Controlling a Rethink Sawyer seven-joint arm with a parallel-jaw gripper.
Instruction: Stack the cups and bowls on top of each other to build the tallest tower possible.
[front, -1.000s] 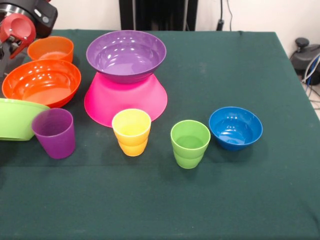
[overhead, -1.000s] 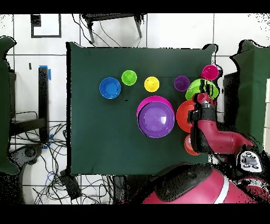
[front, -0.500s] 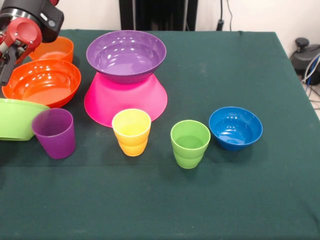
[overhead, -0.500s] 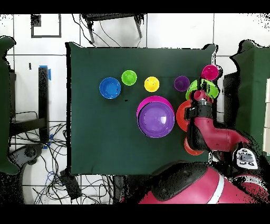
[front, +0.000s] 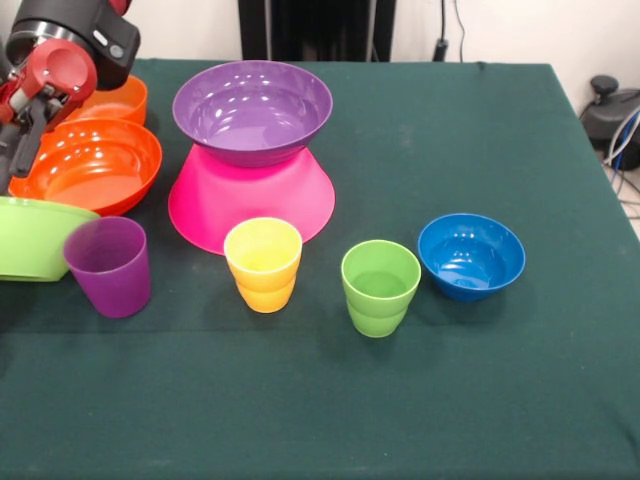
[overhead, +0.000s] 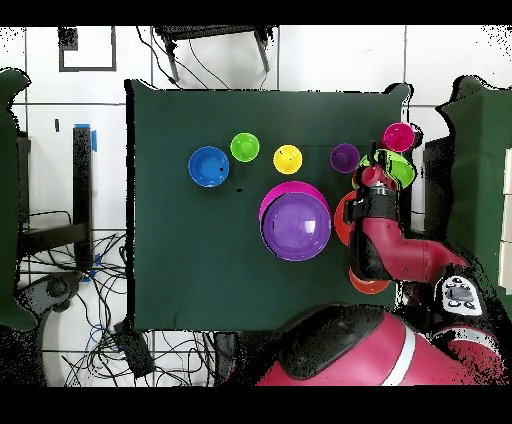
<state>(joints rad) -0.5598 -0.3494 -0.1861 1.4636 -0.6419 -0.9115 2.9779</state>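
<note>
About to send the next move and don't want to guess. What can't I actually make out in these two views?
- Gripper: front view cuts it at the left edge; overhead, the arm covers it. Open or shut is unknown.
- Lime green bowl: cut by the front view's left edge.
- Large orange bowl and small orange bowl: partly behind the arm in both views.
- Pink cup: overhead only, outside the front view.

An upright purple plastic bowl (front: 252, 108) sits on an inverted pink plastic bowl (front: 251, 199) at the far centre of the green-clothed table (front: 480, 380). Left of them a large orange bowl (front: 88, 166) lies with a small orange bowl (front: 118, 100) behind it and a lime green bowl (front: 32, 238) before it. The near row runs left to right — purple tumbler (front: 109, 266), yellow tumbler (front: 263, 264), green tumbler (front: 380, 287), small blue bowl (front: 471, 256).
</note>
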